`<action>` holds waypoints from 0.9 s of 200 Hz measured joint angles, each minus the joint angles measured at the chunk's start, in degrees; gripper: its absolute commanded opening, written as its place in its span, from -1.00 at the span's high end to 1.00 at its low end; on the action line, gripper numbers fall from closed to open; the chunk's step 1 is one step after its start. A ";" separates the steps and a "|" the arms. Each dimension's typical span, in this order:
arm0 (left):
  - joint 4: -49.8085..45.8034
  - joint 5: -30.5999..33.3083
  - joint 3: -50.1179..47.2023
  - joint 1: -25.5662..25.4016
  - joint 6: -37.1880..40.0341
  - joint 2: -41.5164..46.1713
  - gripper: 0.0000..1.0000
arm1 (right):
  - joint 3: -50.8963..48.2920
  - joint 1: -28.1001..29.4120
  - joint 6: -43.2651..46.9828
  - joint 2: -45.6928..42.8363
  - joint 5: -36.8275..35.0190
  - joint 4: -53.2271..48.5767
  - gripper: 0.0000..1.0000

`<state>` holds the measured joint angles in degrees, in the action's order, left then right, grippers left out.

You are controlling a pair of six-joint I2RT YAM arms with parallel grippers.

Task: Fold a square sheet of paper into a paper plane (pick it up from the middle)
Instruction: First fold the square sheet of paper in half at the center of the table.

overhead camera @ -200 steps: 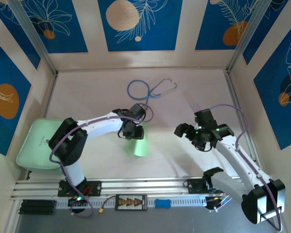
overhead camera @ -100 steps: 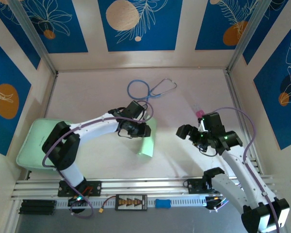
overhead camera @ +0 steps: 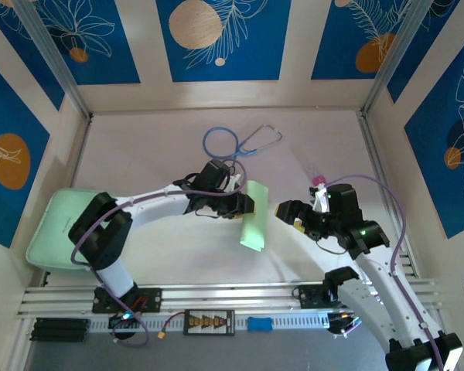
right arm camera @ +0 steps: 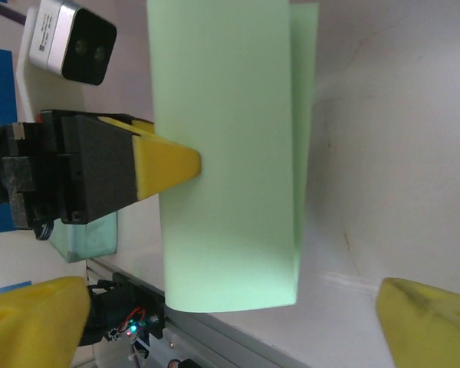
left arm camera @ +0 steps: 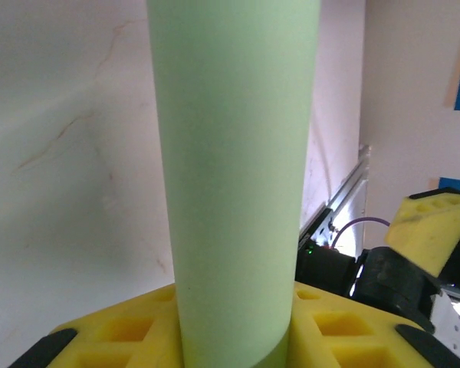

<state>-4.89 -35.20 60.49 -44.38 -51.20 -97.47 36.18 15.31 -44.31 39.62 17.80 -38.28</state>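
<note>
Clamping folded pale-green paper sheet (overhead camera: 254,224) aloft w/ left fingers (right arm camera: 169,165); right fingers (right arm camera: 31,314) spread at 3 o'clock, prob. pinching next.

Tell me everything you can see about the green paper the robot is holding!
The paper is thin, plain and pale green, folded into a long strip with a second layer peeking out along one edge. The left gripper pinches its side, holding it up over the table. The right gripper is open beside it, not touching.
</note>
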 measured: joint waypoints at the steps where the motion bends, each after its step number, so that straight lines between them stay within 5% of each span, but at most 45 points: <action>1: 0.11 -0.09 0.00 0.02 -0.02 -0.07 0.31 | -0.04 0.02 -0.02 0.07 0.04 0.11 -0.85; 110: 6.01 -0.24 -5.53 3.43 0.17 -7.41 0.27 | -8.20 5.57 -6.38 9.01 -5.75 14.01 -0.82; 146: 7.45 1.09 -6.88 5.03 -0.66 -7.87 0.25 | -9.81 6.12 -6.58 11.30 -5.09 19.45 -0.59; 180: 7.23 2.05 -6.99 5.38 -0.13 -8.09 0.21 | -9.53 6.12 -6.84 15.78 -5.84 20.46 -0.58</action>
<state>2.35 -33.15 53.49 -39.00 -51.33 -105.56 26.65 21.43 -51.16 55.40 11.97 -17.82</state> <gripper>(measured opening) 0.394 0.789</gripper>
